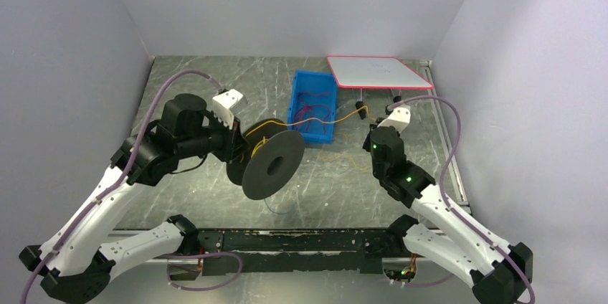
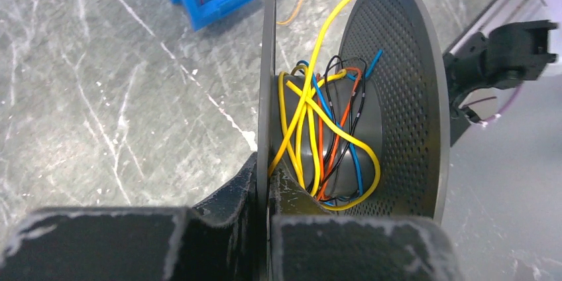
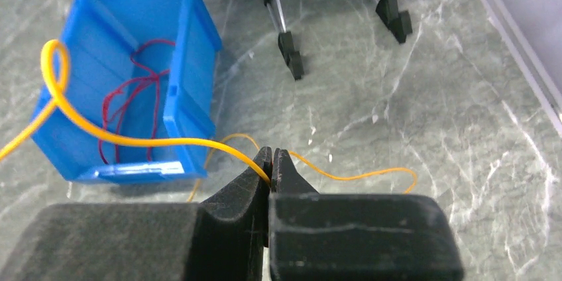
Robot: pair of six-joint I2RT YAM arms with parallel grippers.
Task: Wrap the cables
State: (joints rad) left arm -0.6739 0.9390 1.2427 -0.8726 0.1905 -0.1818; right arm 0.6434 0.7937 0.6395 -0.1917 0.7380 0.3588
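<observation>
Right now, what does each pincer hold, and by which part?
Left pincer grips the spool by one flange's rim; right pincer pinches the yellow cable partway along its length.

Two arms (image 1: 107, 207) — white shells, black joints — trailed by mauve hoses (image 1: 166, 83), green lights (image 1: 409, 177) on one.

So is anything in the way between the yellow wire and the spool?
The blue bin sits between the right pincer pinching the yellow cable and the spool; the cable crosses its near end. Nothing else.

I work in a lab test cell: plain pale panel walls (image 1: 64, 53) box in my grey marbled surface (image 1: 344, 203).
</observation>
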